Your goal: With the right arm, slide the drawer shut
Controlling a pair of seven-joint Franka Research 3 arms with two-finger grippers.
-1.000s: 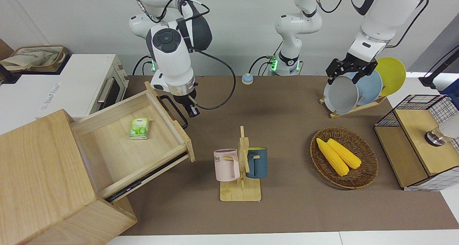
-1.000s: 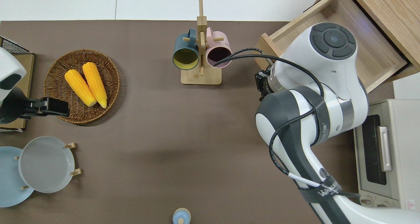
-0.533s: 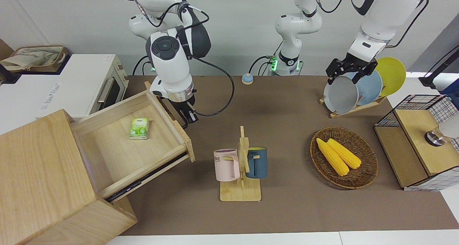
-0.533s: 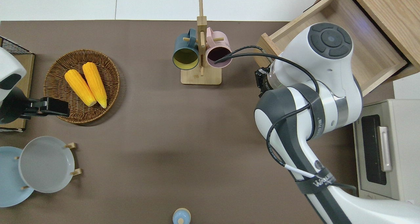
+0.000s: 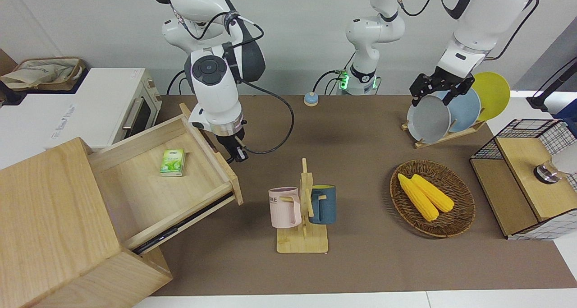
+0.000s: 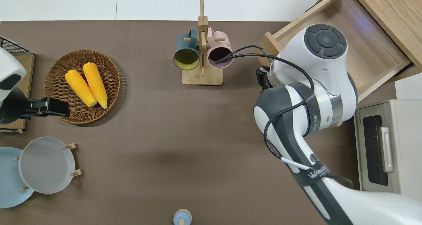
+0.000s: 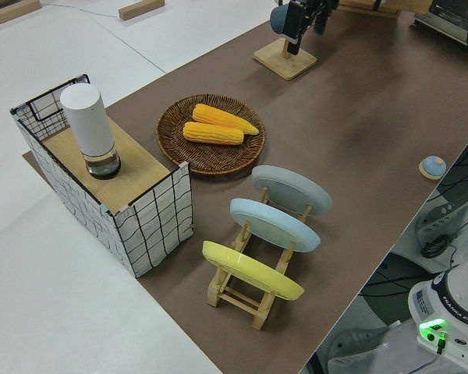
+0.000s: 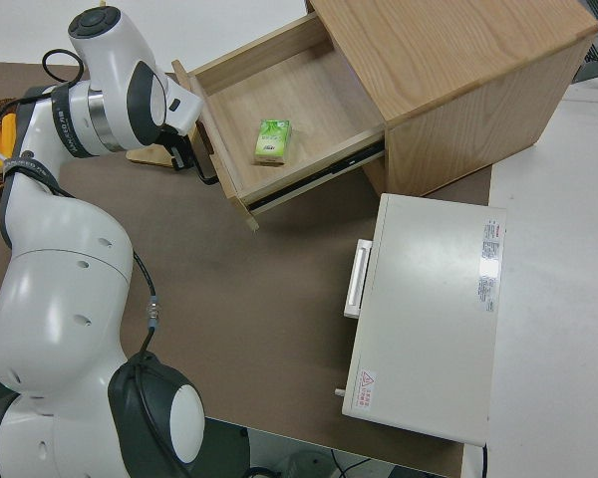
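The light-wood drawer [image 5: 135,186] [image 6: 372,50] [image 8: 309,95] stands pulled far out of the big wood cabinet [image 5: 49,218] [image 8: 448,60], with a small green packet [image 5: 172,162] [image 8: 271,139] lying on its floor. My right gripper [image 5: 235,154] [image 6: 262,81] [image 8: 186,151] is low against the drawer's front panel, by the black loop handle [image 8: 204,169], which the arm mostly hides in the front view. Whether it touches the panel or the handle does not show. My left gripper [image 5: 432,98] is parked and open.
A wooden mug rack [image 5: 304,209] [image 6: 201,53] with a pink and a dark blue mug stands close to the drawer's front. A white toaster oven [image 5: 112,105] sits beside the cabinet, nearer to the robots. A corn basket [image 5: 432,197], plate rack [image 5: 446,112] and wire-sided box [image 5: 527,177] are toward the left arm's end.
My right arm has swung in against the drawer front, covering the handle in the front view. The drawer has slid a little way into the cabinet. The left arm has not moved.
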